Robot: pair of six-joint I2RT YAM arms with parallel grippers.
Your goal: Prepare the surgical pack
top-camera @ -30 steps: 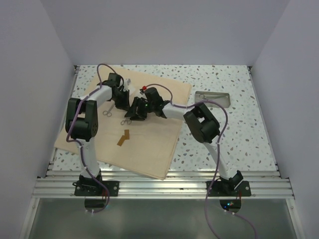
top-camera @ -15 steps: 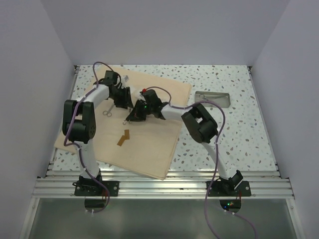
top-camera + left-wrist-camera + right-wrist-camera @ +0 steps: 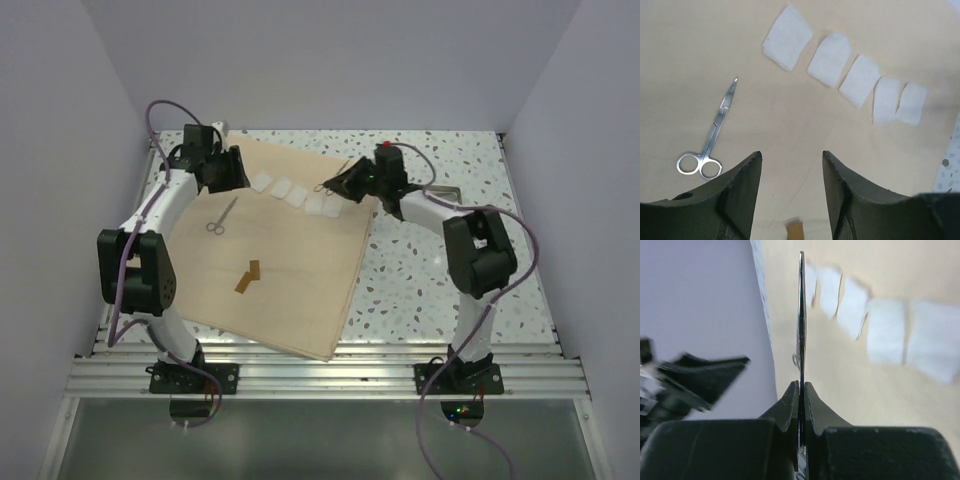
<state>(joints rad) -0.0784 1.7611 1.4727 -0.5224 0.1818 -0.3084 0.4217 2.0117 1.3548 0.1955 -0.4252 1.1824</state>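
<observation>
A tan fabric sheet [image 3: 290,290] covers the left of the table. Several white gauze squares [image 3: 295,194] lie in a row across its far part, also in the left wrist view [image 3: 829,59]. Steel scissors [image 3: 222,215] lie flat on the sheet [image 3: 710,135]. My left gripper [image 3: 228,172] hovers at the far left, open and empty [image 3: 791,157]. My right gripper [image 3: 347,184] is above the sheet's far right edge, shut [image 3: 801,386] on a thin steel instrument [image 3: 801,315] that sticks out over the fabric.
A small brown strip [image 3: 247,277] lies on the sheet nearer the front. A grey metal tray [image 3: 452,190] at the back right is mostly hidden behind my right arm. Speckled tabletop [image 3: 430,290] shows right of the sheet; walls close in on three sides.
Both arms have drawn apart from the sheet's middle. The left gripper opened and backed to the far left, uncovering the gauze row. The right gripper shut on an instrument and carried it right.
</observation>
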